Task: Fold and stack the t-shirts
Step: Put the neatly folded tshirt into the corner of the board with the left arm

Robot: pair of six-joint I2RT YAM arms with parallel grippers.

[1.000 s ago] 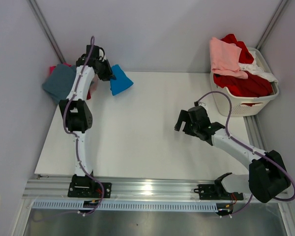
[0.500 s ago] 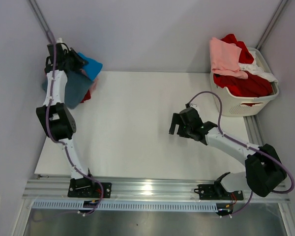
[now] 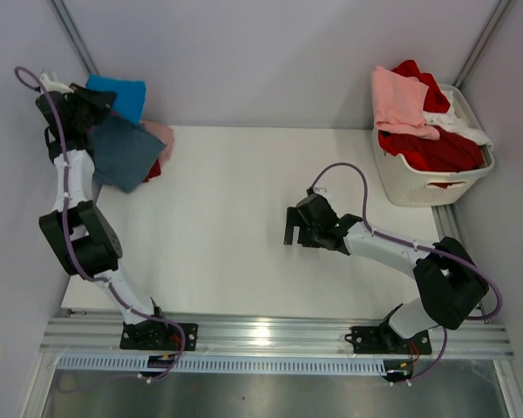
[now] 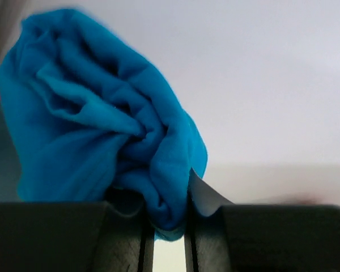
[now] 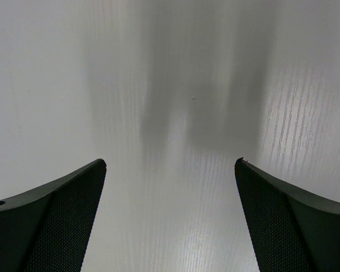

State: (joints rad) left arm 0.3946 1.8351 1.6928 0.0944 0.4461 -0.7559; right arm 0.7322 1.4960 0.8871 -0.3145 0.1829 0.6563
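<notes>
Top view: bright, even, diffuse light, faint shadows, one glare spot on the aluminium rail [image 3: 261, 329]. Left wrist: soft focus, blue t-shirt [image 4: 102, 130] smeared along its top edge, background blurred. Right wrist: sharp, soft shadow bands on the table [image 5: 175, 85], streaky sheen at right.

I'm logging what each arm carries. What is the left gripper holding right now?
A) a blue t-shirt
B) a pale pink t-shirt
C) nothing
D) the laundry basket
A: in the left wrist view, the left gripper is shut on a fold of the blue t-shirt.
</notes>
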